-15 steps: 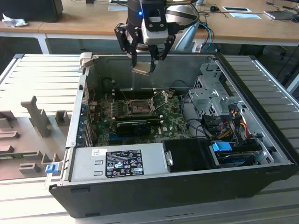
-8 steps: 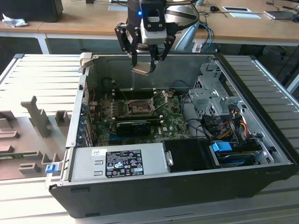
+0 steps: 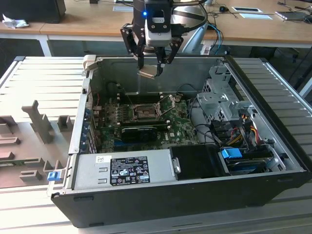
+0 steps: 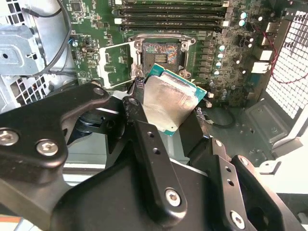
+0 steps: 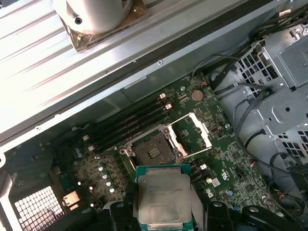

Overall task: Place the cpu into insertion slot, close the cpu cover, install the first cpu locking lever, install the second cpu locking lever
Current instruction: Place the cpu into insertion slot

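Note:
My gripper hangs above the open computer case, shut on the cpu, a thin square chip with a silver top and green edge. In both wrist views the cpu sits between the black fingers, above the motherboard. Below it lies the insertion slot, bare, with a dark centre. The cpu cover, a silver frame, stands swung open beside the slot.
The black computer case lies open on a ribbed metal table. A power supply fills its near side. A long black card lies just in front of the slot, memory slots behind it, and a drive cage with cables at the exterior view's right.

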`<action>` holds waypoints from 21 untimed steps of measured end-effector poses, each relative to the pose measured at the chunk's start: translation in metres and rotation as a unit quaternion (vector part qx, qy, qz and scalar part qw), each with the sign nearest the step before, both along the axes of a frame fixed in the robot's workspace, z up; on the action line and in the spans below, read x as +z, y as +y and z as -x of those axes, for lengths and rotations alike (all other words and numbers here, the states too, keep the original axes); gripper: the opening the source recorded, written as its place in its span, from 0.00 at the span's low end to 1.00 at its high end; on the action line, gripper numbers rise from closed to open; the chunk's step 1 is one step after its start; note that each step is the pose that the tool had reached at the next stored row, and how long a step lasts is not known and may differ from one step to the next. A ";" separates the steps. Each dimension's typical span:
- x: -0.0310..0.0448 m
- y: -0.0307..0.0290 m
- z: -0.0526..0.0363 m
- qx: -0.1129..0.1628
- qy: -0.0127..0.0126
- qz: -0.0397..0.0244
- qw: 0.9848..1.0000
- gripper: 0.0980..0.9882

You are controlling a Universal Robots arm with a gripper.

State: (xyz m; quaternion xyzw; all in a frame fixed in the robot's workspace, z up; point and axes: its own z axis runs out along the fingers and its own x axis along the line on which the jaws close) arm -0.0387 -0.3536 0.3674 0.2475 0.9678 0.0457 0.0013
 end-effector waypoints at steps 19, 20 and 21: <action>0.0000 0.0000 0.0000 -0.046 0.000 0.000 0.999 0.49; 0.0000 0.0000 0.0000 -0.050 0.000 0.000 0.999 0.49; 0.0000 0.0000 0.0000 -0.053 0.000 0.000 0.999 0.49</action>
